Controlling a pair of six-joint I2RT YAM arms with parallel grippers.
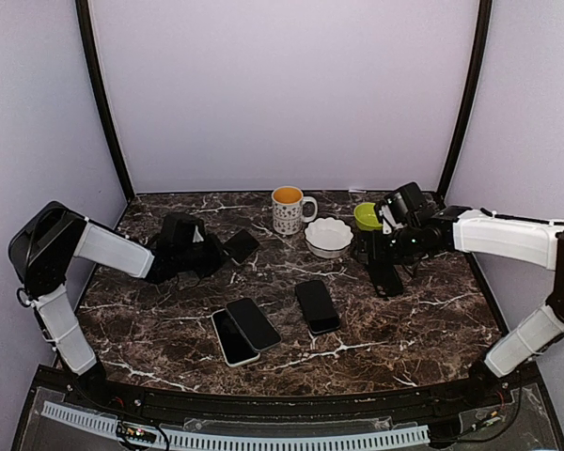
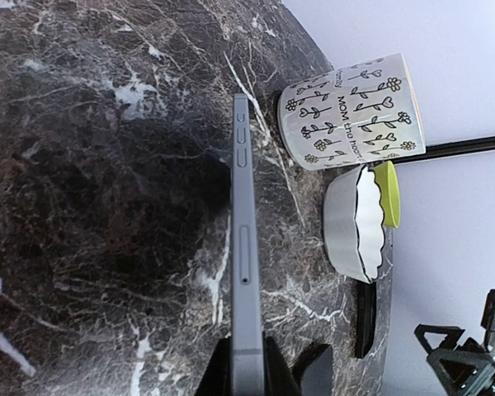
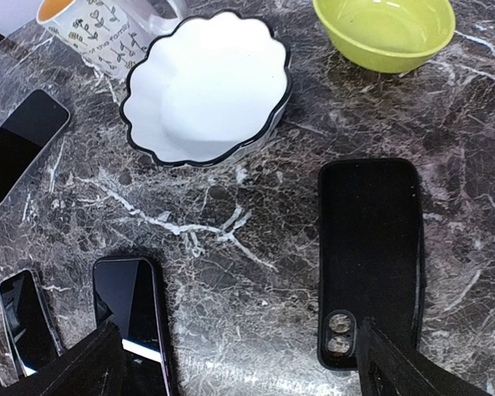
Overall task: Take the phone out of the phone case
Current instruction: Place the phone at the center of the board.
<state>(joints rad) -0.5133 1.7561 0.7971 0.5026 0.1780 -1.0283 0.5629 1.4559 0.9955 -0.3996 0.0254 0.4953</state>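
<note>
Left pincer (image 1: 214, 250), seen from above, is clamped on the phone (image 1: 242, 245) near the mug (image 1: 289, 209); the right pincer (image 1: 383, 259) gapes wide, holding nothing. Left wrist: phone edge-on, bare, pinched at one end only, so it may pivot and drop. Right wrist: black case (image 3: 369, 247) flat on the worktop (image 3: 231, 206).

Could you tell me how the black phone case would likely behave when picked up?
The black phone case looks empty and thin-walled, so probably light and somewhat bendy. Lying flat on the marble table, it would likely slide rather than tip or roll.
</note>
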